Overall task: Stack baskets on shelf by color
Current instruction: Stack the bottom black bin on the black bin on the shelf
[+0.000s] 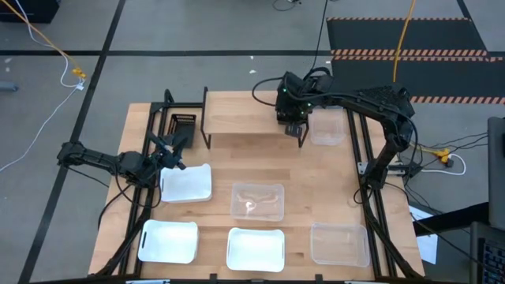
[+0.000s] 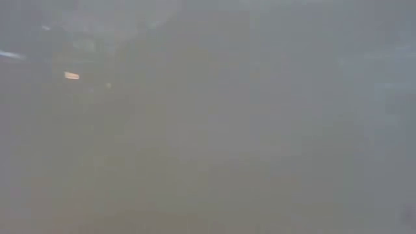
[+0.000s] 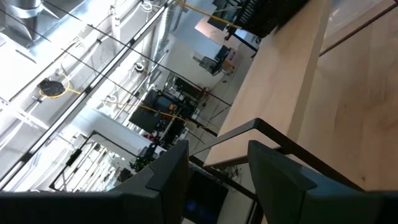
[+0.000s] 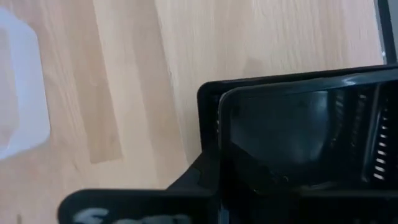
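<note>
right pincer (image 1: pixel 295 126): your grip pinches a black basket (image 4: pixel 298 134) over the shelf (image 1: pixel 252 117)
left pincer (image 1: pixel 175 150): spread, near white basket (image 1: pixel 186 183)

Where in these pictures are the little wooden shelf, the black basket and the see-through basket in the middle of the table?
shelf (image 1: pixel 245 118): high view, bare wooden top.
black basket (image 1: pixel 183 126): high view, slatted sides, beside the shelf.
middle clear basket (image 1: pixel 257 200): high view, its floor.
</note>
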Robot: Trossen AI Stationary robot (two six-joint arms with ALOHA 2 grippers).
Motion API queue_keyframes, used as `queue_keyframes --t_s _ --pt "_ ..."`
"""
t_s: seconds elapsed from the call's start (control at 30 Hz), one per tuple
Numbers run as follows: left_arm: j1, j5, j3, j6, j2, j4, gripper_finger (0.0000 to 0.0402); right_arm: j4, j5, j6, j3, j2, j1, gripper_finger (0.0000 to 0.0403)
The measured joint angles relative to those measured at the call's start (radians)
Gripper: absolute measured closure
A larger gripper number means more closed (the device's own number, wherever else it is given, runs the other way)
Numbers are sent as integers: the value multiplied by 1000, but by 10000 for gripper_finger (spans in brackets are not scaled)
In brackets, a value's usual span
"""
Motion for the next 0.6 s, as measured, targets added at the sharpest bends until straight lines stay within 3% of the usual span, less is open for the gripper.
queue_keyframes --t_s 0.2,0.6 --pt "0 0 0 0 0 0 234 3 0 44 0 0 0 383" --pt "0 0 0 0 0 0 234 107 28 55 -2 -54 2 254"
